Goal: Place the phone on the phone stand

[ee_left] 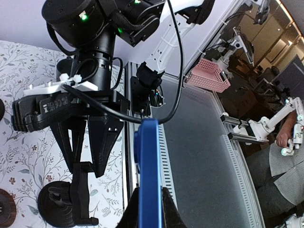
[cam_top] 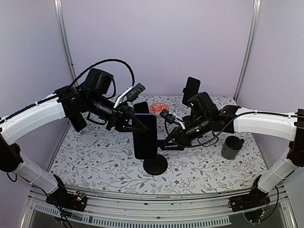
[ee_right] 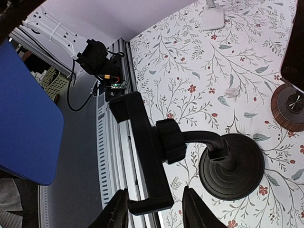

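No text, brand, number or sign could be read in any view. The black boxy plastic housing (ee_left: 52, 108) at the right arm's wrist, seen from the left wrist camera, carried a short row of pale raised marks, too blurred to make out. The small circuit board (ee_right: 115, 86) on the metal rail at the table's edge showed only coloured specks. The round red patterned disc (cam_top: 159, 109) at the far side of the table bore a pale design, too small to tell whether it held letters.
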